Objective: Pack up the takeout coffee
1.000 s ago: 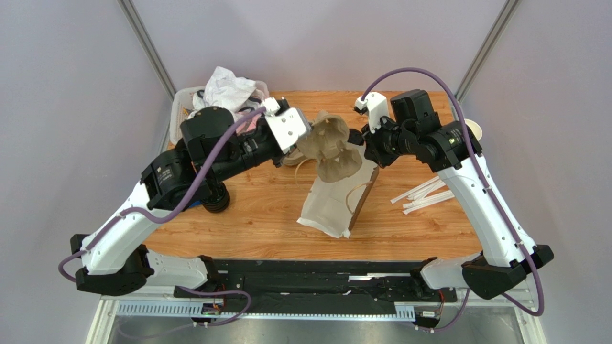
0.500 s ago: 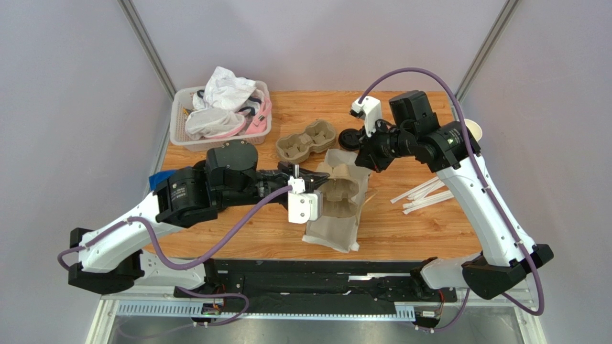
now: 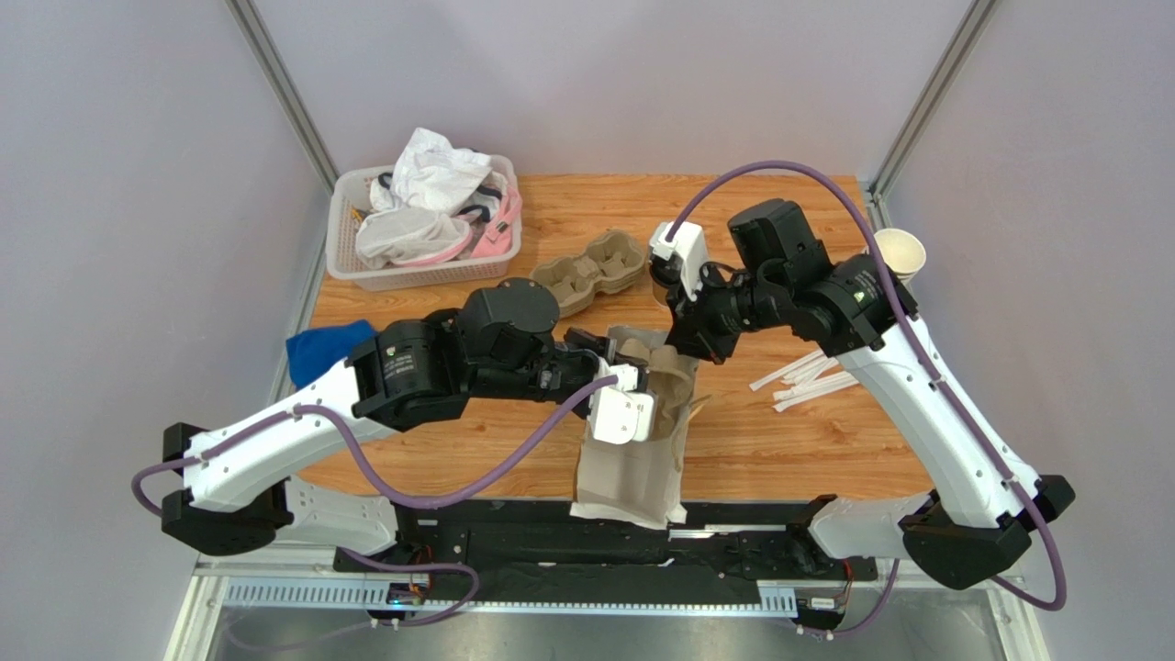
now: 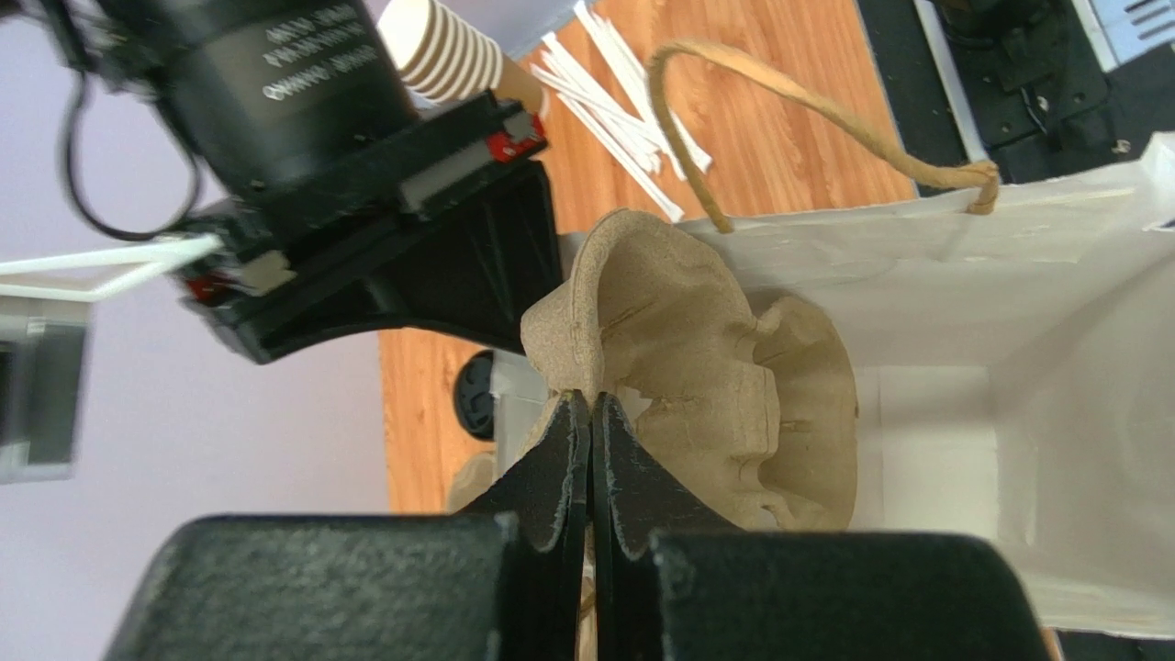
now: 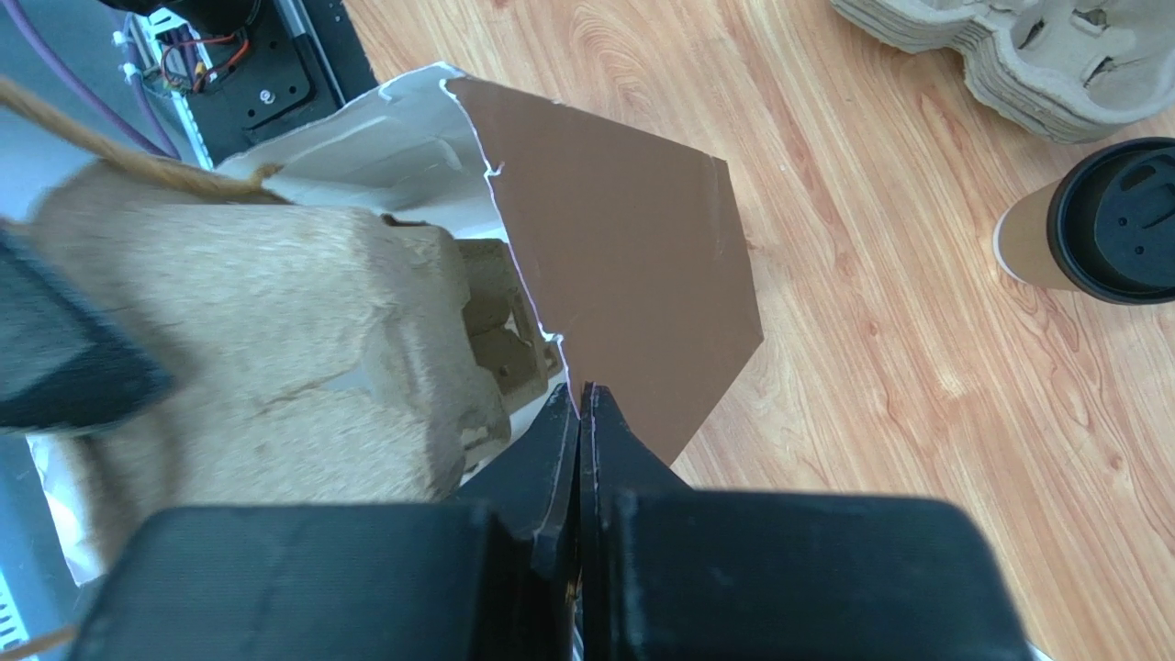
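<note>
The takeout coffee [image 5: 1097, 221], a tan cup with a black lid, stands on the table to the right of the bag in the right wrist view; in the top view the right wrist hides it. My left gripper [image 4: 592, 406] is shut on the rim of a brown pulp cup carrier [image 4: 704, 400] and holds it in the mouth of the paper bag [image 4: 966, 276]. My right gripper [image 5: 581, 393] is shut on the bag's brown edge [image 5: 621, 248]. In the top view both grippers, left [image 3: 639, 375] and right [image 3: 686, 338], meet over the bag [image 3: 628, 468].
A stack of pulp carriers [image 3: 590, 265] lies behind the bag. A white basket [image 3: 345, 234] of cloths stands at the back left, with a blue cloth [image 3: 317, 347] near it. White sticks [image 3: 807, 375] and lidless cups [image 3: 899, 252] are at the right.
My left arm swung the carrier from above the table's back down and toward the near edge, into the bag's mouth. The bag shifted nearer. My right gripper followed, still on the bag's edge.
</note>
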`<state>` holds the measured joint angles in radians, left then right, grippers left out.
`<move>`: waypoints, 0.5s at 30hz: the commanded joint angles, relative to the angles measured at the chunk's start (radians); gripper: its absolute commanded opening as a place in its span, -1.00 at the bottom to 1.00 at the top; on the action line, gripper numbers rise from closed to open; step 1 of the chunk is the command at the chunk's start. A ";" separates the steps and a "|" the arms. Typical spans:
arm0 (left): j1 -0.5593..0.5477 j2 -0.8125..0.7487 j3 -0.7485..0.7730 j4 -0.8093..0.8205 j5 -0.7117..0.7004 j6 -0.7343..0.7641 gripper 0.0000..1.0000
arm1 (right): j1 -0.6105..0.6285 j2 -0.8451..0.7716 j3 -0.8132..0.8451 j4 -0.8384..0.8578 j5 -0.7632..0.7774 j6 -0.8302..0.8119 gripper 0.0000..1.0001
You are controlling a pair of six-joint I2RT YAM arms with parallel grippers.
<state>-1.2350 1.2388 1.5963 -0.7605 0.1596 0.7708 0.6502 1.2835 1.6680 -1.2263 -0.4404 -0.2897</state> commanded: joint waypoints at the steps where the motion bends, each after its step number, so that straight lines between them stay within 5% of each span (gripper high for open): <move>1: -0.003 -0.010 -0.042 -0.005 0.038 -0.017 -1.00 | 0.009 -0.032 -0.005 0.016 -0.041 -0.026 -1.00; 15: -0.003 -0.001 -0.157 -0.011 0.075 -0.202 -1.00 | 0.019 -0.088 -0.090 0.076 -0.084 -0.037 -1.00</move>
<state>-1.2354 1.2400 1.4441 -0.7872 0.2005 0.6449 0.6609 1.2285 1.5833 -1.2125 -0.4767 -0.3065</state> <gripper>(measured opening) 0.010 0.006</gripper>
